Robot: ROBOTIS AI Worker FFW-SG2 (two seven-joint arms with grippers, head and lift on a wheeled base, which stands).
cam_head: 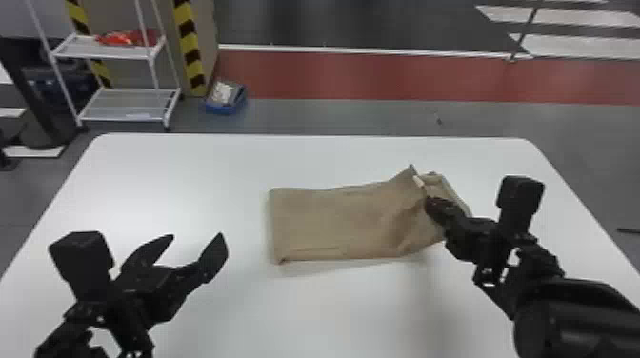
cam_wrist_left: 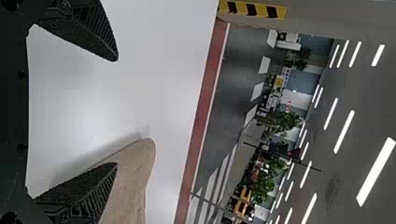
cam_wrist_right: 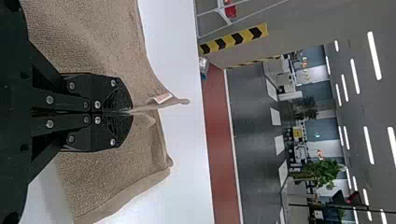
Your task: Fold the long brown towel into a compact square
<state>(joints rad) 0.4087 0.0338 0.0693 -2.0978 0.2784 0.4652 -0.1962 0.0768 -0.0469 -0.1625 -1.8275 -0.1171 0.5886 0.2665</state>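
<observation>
The brown towel [cam_head: 333, 219] lies folded on the white table, its right part rumpled and raised, with a small white tag near the lifted corner. My right gripper [cam_head: 431, 204] is at that right part; in the right wrist view the gripper [cam_wrist_right: 130, 112] is shut on a pinched ridge of the towel [cam_wrist_right: 107, 177], beside the tag [cam_wrist_right: 163, 97]. Left of the towel, my left gripper [cam_head: 195, 245] stands open above the table with nothing held. In the left wrist view, one finger of the open gripper [cam_wrist_left: 116, 112] overlaps the view of the towel's rounded edge [cam_wrist_left: 137, 177].
The white table [cam_head: 190, 166] extends around the towel on all sides. Beyond its far edge stand a white wire shelf [cam_head: 128, 104] and a blue bin [cam_head: 226, 107] on the floor, at the back left.
</observation>
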